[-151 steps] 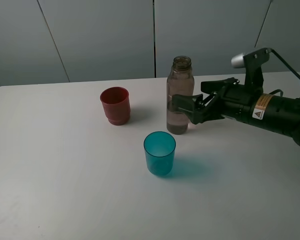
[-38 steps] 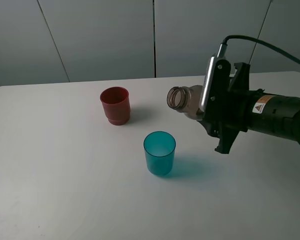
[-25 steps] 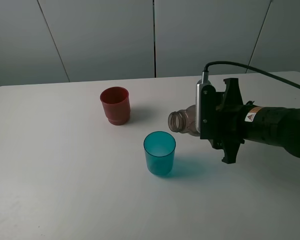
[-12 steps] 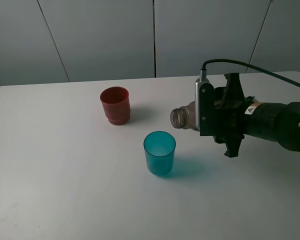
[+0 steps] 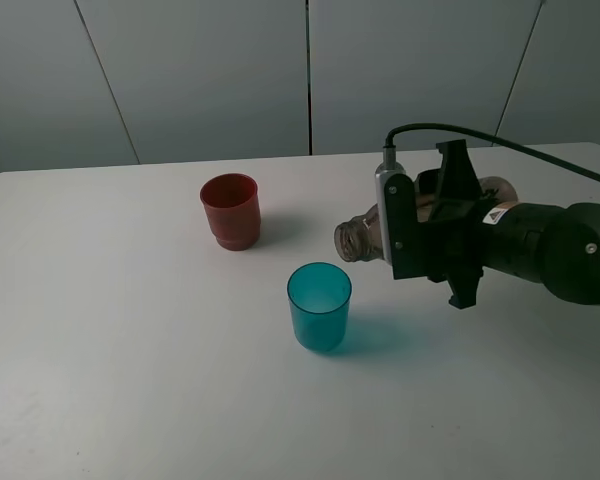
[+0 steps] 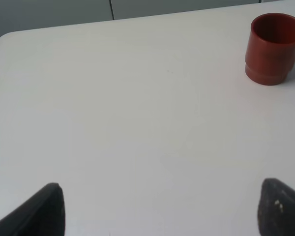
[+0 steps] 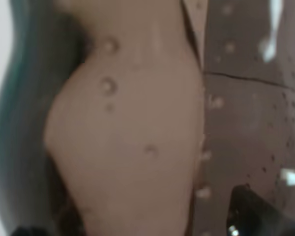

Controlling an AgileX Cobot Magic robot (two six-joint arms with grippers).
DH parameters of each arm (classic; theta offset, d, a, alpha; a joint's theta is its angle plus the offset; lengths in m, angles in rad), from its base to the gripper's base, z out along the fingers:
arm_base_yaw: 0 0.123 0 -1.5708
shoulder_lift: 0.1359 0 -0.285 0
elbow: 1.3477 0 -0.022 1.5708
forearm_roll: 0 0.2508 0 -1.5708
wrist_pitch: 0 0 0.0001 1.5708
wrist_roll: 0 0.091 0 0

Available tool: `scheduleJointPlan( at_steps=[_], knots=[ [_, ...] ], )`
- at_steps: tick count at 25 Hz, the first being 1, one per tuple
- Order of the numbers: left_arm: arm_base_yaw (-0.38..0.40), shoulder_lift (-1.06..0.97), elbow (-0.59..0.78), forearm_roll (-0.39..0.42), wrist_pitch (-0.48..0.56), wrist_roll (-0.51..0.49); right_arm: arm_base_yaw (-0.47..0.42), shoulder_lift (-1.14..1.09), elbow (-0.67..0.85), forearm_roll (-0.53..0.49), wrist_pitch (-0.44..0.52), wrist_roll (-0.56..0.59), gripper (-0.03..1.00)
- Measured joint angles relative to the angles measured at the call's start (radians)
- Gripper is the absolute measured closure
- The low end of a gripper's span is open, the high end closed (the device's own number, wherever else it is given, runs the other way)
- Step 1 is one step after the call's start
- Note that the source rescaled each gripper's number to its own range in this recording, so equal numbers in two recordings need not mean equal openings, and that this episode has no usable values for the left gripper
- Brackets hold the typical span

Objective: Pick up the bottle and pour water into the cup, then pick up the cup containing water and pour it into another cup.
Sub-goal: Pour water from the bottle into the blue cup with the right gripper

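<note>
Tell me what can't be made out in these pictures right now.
- The bottle: in the exterior high view the right gripper covers its body and only the neck and base end show. The right wrist view is just a blurred close-up.
- The teal cup: water inside, if any, is too faint to tell from the high view.
- The left gripper: the left wrist view's edge cuts it off, so only two fingertips show.
</note>
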Motion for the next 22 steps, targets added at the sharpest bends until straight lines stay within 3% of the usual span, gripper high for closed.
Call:
scheduleJointPlan(
  at_steps=[22],
  knots=[
    [0.000,0.000,0.000,0.000,0.000,0.000,0.014,0.000,0.000,0.014,-0.071,-0.088,0.97]
  ],
)
